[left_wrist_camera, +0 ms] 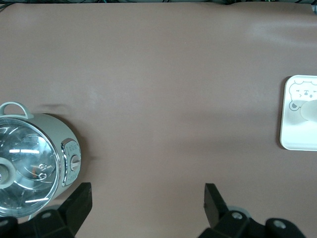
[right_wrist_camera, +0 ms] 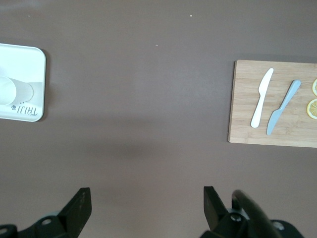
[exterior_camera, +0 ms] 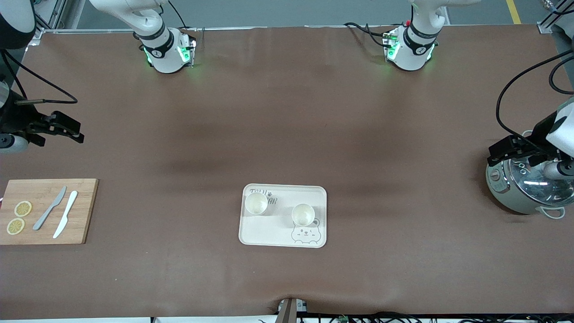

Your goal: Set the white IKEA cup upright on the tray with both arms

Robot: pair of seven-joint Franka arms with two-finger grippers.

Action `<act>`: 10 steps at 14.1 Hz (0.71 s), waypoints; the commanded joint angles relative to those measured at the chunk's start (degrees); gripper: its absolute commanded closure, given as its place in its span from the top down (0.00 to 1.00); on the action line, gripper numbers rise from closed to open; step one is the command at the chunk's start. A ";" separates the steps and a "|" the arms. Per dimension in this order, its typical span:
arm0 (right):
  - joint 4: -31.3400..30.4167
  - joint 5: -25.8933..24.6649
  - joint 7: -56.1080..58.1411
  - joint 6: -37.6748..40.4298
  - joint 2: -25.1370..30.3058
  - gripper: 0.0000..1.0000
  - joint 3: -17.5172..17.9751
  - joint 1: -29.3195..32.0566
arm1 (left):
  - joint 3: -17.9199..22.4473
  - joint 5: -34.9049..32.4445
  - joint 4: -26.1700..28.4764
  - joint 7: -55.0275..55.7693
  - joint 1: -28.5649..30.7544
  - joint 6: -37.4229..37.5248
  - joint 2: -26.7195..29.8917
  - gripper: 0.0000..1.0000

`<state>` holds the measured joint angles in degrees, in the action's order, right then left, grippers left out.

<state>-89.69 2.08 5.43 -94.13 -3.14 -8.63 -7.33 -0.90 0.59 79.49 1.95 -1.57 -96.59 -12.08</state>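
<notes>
**Two white cups upright on tray, both arms parked at table ends**

Two small white cups stand upright on the tray (exterior_camera: 283,233), mouths up, showing pale, empty insides. One cup (exterior_camera: 256,203) sits in the tray corner farthest from the camera, toward the right arm's end, partly covering the lettering. The other cup (exterior_camera: 302,214) stands near the middle, just above the bear drawing (exterior_camera: 304,234). The cups are apart, not touching.

The tray is flat, cream, rectangular with rounded corners. It lies mid-table, nearer the camera than the arm bases. Grey hand-style lettering reads "TAIJI" in the right wrist view (right_wrist_camera: 22,109); the second word is partly hidden. The bear winks one eye.

The left gripper (exterior_camera: 509,148) hangs over a pale green cooker (exterior_camera: 515,193) with a glass lid; its fingers are spread wide, holding nothing. The right gripper (exterior_camera: 67,128) waits over bare table, fingers likewise wide and empty. Nearer the camera lies a wooden board (exterior_camera: 80,211) with two knives (exterior_camera: 58,213) and two lemon slices (exterior_camera: 19,217).
</notes>
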 commanded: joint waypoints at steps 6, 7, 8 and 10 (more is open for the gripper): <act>-2.42 -1.02 3.00 0.61 2.78 1.00 0.72 1.44 | -0.16 0.38 -0.21 -0.98 0.25 0.17 0.57 1.00; -2.77 -0.94 3.26 0.61 2.96 1.00 0.81 1.79 | -0.16 0.38 -0.21 -0.98 0.25 0.17 0.57 1.00; -2.60 -0.85 3.35 1.13 3.22 1.00 0.89 1.62 | -0.16 0.38 -0.21 -0.98 0.25 0.17 0.48 1.00; -2.51 -0.76 3.18 1.75 3.05 1.00 0.89 1.53 | -0.16 0.38 -0.21 -0.98 0.25 0.17 0.48 1.00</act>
